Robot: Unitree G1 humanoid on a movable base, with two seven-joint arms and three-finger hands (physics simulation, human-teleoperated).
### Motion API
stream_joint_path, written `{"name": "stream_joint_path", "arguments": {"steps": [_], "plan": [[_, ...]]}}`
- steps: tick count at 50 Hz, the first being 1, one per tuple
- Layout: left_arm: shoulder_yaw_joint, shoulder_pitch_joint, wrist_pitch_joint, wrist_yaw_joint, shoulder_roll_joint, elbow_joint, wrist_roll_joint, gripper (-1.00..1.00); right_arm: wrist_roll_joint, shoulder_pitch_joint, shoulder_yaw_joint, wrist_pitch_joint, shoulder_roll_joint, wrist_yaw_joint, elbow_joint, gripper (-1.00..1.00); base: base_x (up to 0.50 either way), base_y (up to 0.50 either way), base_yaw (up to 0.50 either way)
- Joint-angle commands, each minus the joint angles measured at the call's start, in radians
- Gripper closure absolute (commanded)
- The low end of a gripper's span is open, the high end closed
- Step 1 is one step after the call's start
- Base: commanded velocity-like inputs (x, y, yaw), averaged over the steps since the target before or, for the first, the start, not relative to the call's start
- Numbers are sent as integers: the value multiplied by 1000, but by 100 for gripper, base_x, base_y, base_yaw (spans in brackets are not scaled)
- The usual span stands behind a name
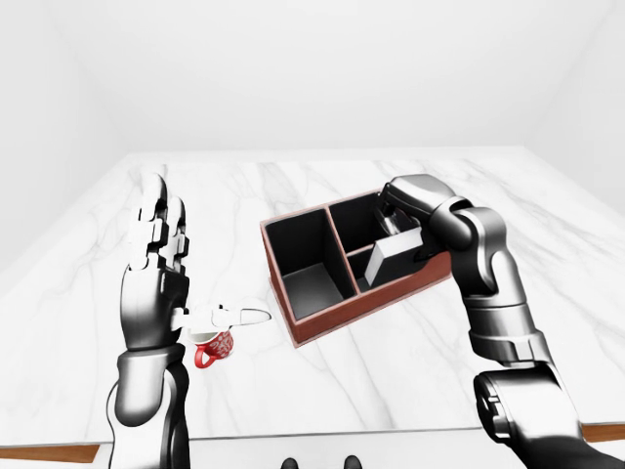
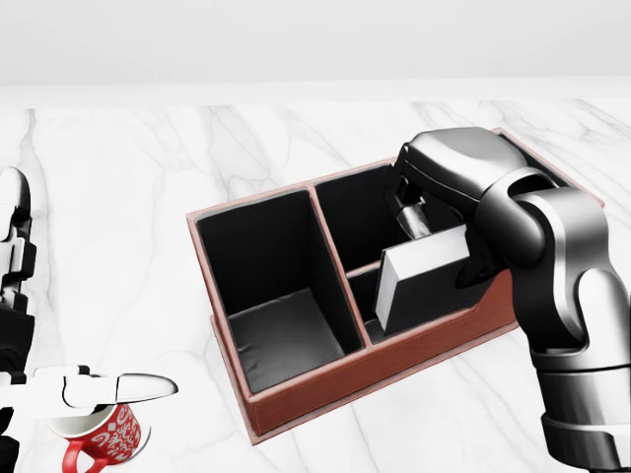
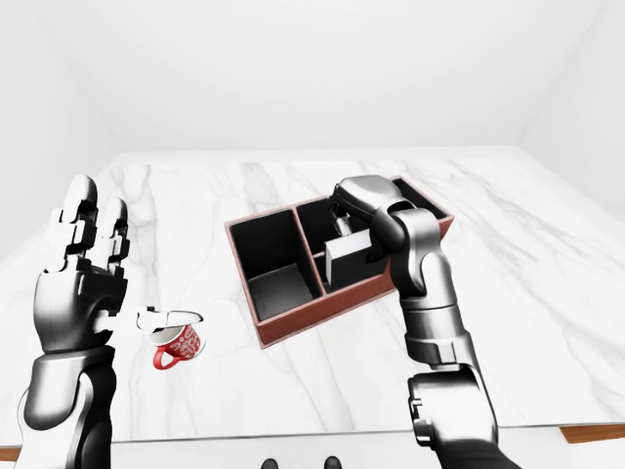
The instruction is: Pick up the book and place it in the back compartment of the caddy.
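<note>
Book-placing is the step in hand, judged from how things lie on the marble table (image 2: 128, 177). The red-brown caddy (image 2: 296, 399) sits slantwise there, with one tall compartment at its left in the head view, two smaller ones in its middle, split by a low divider (image 2: 380, 264), and another at its right end.

The right arm (image 2: 552, 256) bends in from the right of that view, with the right hand (image 2: 419, 212) over the two smaller compartments. Its fingers are mostly hidden by the forearm, though they seem closed on the book (image 2: 422, 276). The book is tilted, its pale page edge facing left, and hangs over the divider and the lower small compartment, not yet seated in either.

Next, I judge, it must shift toward the upper small compartment, clear the divider, then go down.

The left hand (image 1: 156, 249) stands raised, fingers straight, holding nothing, well clear of the caddy. A red patterned mug (image 2: 104, 439) sits at the bottom left.
</note>
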Motion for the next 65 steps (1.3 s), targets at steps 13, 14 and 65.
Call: {"name": "stream_joint_path", "arguments": {"steps": [13, 14, 65], "plan": [[-1, -1, 0, 1, 0, 0, 1, -100, -29, -83, 2, 0, 10, 0, 95, 100, 0, 0, 0], [0, -2, 0, 1, 1, -1, 1, -100, -29, -86, 2, 0, 11, 0, 94, 100, 0, 0, 0], [2, -2, 0, 2, 1, -1, 0, -100, -56, -207, 19, 0, 13, 0, 263, 100, 0, 0, 0]]}}
